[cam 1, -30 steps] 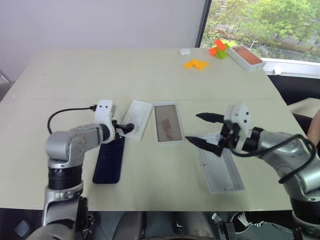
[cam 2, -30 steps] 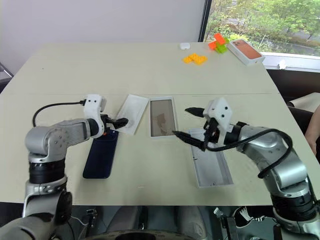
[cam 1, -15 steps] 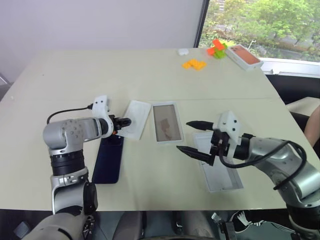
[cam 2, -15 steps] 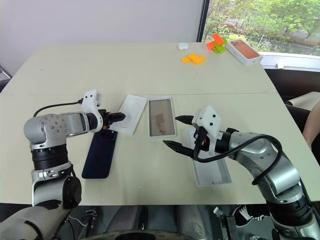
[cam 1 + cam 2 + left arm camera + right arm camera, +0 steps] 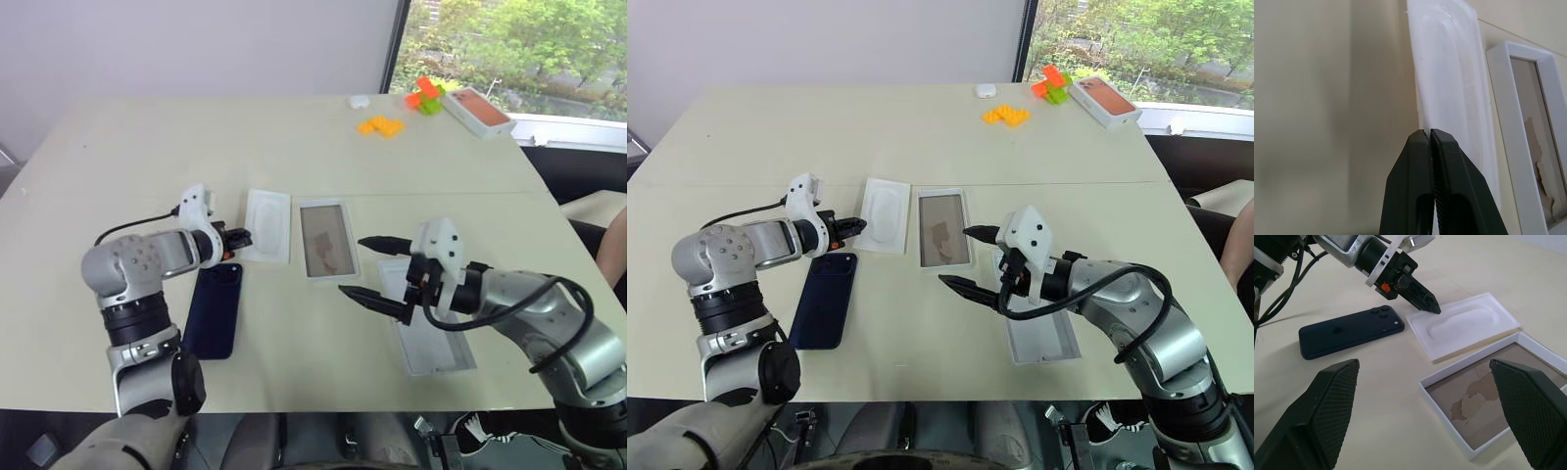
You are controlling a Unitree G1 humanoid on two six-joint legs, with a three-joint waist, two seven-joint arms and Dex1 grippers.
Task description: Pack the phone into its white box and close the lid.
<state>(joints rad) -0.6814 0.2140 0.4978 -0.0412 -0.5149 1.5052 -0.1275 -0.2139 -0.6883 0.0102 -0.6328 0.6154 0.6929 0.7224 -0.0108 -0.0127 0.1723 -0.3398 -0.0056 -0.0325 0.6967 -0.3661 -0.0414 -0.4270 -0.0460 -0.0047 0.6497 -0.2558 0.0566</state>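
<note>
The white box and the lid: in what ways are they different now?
The white box lies near the table's middle, beside the insert card; the lid lies under the right gripper. The white box shows a brownish floor; the lid's hollow is plain white. Both are shallow, open side up, empty.

The pale beige table (image 5: 294,147) carries everything here; a thin white insert card (image 5: 266,225) with a raised oval outline lies flat toward its middle; well beyond the card, toward the table's far right corner, sits a flat cluster of orange-yellow blocks (image 5: 383,125); just past that cluster stand orange and green blocks (image 5: 428,95) stacked together; beside them lies a white box with a salmon-orange phone picture (image 5: 480,110); a small white rounded object (image 5: 361,100) rests near the yellow cluster; a window (image 5: 509,44) showing green trees stands behind that corner.
</note>
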